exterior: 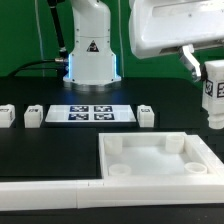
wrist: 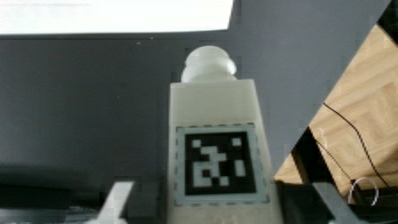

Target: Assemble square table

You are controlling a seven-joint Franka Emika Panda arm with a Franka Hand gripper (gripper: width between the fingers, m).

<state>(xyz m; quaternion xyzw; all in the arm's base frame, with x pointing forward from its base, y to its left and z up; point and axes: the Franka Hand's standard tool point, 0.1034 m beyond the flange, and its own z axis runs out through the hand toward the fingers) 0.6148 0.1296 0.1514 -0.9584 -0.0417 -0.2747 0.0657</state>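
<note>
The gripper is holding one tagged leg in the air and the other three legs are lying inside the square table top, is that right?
Not quite. The gripper does hold one tagged leg in the air, but the other three legs stand on the black table beside the marker board, not inside the square table top, as the exterior view shows.

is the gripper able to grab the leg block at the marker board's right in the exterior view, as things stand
Probably not yet: the gripper is shut on another leg, so its jaws are full. Nothing sits over that leg block, though.
</note>
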